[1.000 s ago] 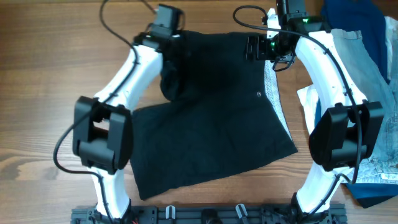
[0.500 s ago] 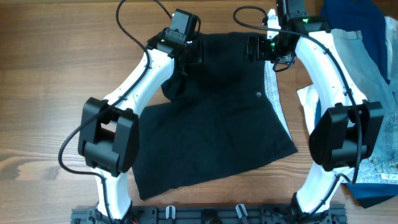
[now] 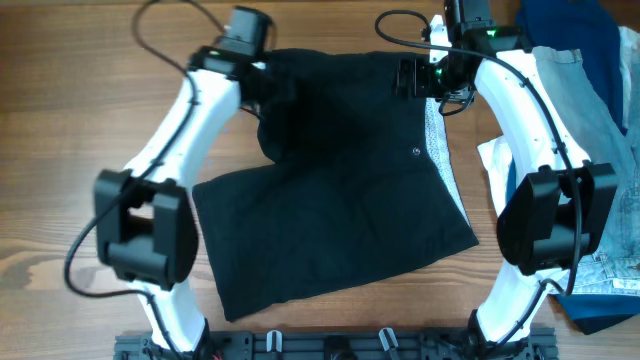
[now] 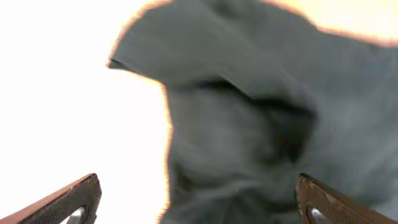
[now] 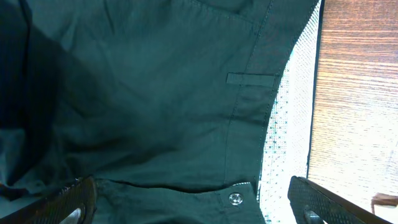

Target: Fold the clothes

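The clothes are black shorts spread flat on the wooden table, waist to the right with a strip of white lining showing. My left gripper hovers open over the bunched far-left fold of the shorts, holding nothing; its fingertips stand wide apart. My right gripper is open above the waist at the far right corner. In the right wrist view its fingers straddle the waistband and the small metal button, beside the white lining.
Pale blue denim and a dark blue garment lie piled at the right edge, behind my right arm. Bare wood lies to the left of the shorts and beyond them.
My left gripper has opened and let go of the fabric fold. The left arm swung right, then back left. The right arm has not moved.
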You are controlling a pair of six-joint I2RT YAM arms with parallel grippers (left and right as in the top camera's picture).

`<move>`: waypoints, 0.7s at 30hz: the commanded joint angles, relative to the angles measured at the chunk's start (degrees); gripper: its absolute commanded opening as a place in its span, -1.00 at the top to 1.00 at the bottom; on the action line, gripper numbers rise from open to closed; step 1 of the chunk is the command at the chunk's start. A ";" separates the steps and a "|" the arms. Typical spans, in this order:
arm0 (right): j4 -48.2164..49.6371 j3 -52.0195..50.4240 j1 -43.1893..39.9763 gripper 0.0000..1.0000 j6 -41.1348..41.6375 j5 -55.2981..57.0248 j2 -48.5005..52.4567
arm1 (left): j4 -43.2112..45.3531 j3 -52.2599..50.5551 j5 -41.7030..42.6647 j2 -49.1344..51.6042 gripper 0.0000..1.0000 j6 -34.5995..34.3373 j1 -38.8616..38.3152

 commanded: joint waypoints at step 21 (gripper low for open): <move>-0.94 -0.20 0.04 -0.98 -1.09 0.44 0.66 | 10.67 -0.83 22.23 10.78 -0.63 5.11 8.04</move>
